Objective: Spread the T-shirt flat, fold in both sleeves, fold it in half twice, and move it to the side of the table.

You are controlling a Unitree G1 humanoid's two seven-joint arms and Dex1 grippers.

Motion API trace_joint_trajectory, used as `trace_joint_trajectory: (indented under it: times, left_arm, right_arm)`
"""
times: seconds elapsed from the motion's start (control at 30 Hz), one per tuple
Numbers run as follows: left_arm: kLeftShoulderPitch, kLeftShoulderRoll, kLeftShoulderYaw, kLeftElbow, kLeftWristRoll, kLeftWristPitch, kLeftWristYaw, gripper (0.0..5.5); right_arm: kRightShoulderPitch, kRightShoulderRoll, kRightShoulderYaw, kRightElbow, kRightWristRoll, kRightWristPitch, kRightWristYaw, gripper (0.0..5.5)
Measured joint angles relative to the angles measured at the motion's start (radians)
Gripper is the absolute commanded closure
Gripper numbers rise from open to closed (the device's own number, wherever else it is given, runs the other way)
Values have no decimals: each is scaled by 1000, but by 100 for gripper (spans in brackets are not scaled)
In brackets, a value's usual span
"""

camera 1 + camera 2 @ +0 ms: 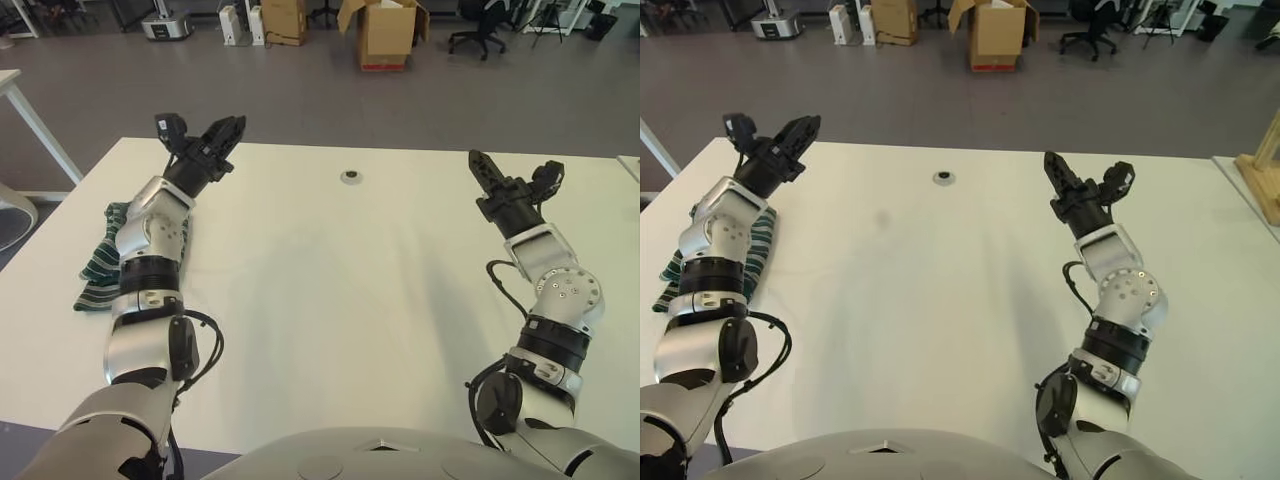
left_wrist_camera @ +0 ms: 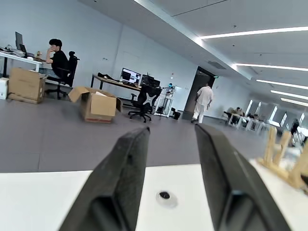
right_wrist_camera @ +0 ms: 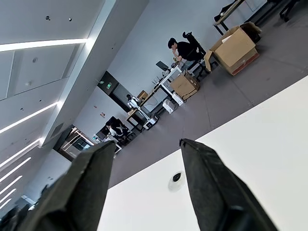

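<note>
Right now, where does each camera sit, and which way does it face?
Left eye view: head, looking down over the table; both arms, T-shirt by the left arm.
Right eye view: same scene, offset.
Left wrist view: looks along the open left gripper towards the room.
Right wrist view: same along the open right gripper.
All share the table's round fitting.

place: open-plan office | evidence: desks (image 2: 108, 81) with monitors (image 2: 129, 75), office chairs (image 2: 144, 98), cardboard boxes (image 1: 385, 35), ceiling strip lights (image 2: 255, 32)
</note>
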Motion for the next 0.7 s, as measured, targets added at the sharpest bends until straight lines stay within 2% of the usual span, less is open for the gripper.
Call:
trace_joint_trajectory:
  times: [0.13, 0.27, 0.4, 0.53, 0.7]
  left_arm:
    - [150, -210, -116, -197, 52, 54, 210, 377]
    - [158, -264, -149, -259, 130, 22, 334, 377]
    - [189, -284, -180, -267, 141, 49, 337, 377]
    - [216, -298, -256, -363, 108, 148, 259, 377]
    - [214, -321, -235, -320, 118, 110, 264, 377]
  right_arm:
    - [67, 49, 132, -41, -151, -123, -49, 299]
    - [109, 41, 176, -42, -239, -186, -63, 299]
    - [114, 36, 233, -42, -282, -223, -57, 299]
    - [145, 10, 312, -38, -362, -209, -63, 299]
    - [145, 1, 343, -38, -393, -123, -101, 299]
